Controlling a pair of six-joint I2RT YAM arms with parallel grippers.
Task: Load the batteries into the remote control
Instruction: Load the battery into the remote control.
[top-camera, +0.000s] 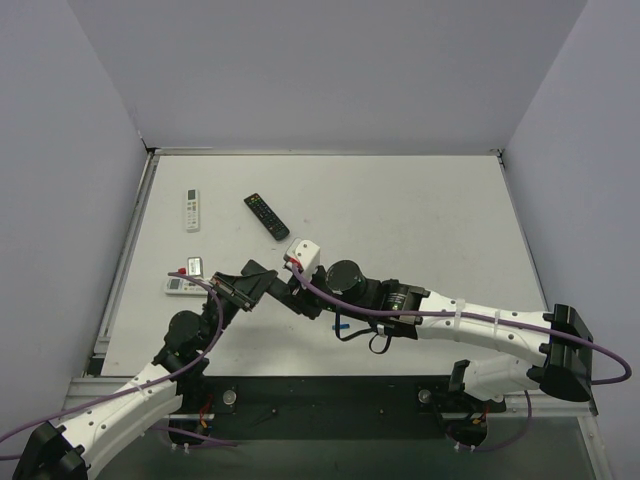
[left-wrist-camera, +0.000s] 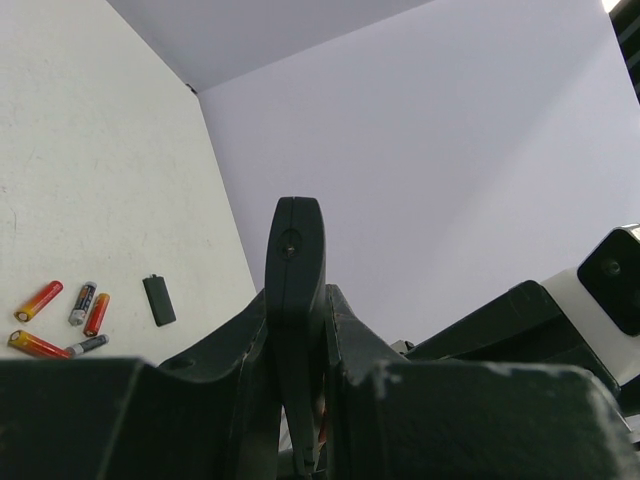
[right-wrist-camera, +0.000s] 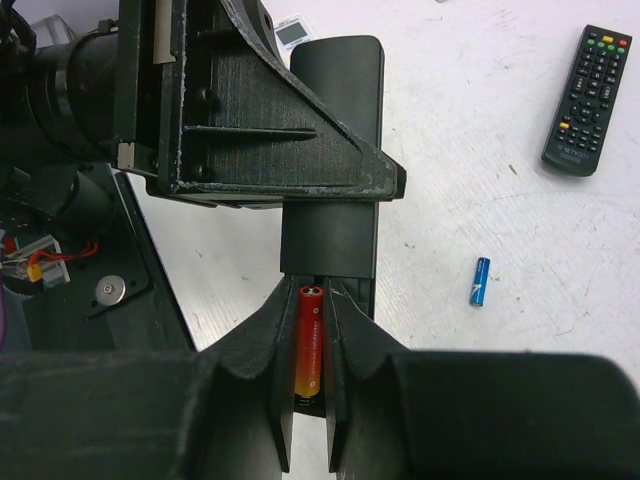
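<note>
My left gripper (left-wrist-camera: 298, 300) is shut on the matte-black remote control (left-wrist-camera: 296, 240) and holds it edge-on above the table. In the right wrist view the left gripper (right-wrist-camera: 250, 110) clamps the remote (right-wrist-camera: 332, 60) across its middle. My right gripper (right-wrist-camera: 309, 300) is shut on a red-orange battery (right-wrist-camera: 309, 345), lengthwise at the remote's open near end. In the top view both grippers meet at the table's left middle (top-camera: 285, 288). Several loose batteries (left-wrist-camera: 38, 300) and the small black back cover (left-wrist-camera: 158, 299) lie on the table. A blue battery (right-wrist-camera: 481, 281) lies to the right.
A black remote with coloured buttons (top-camera: 266, 215) and a white remote (top-camera: 193, 210) lie at the back left. Another white remote (top-camera: 185, 286) lies by the left edge. Grey walls enclose the white table (top-camera: 420, 220).
</note>
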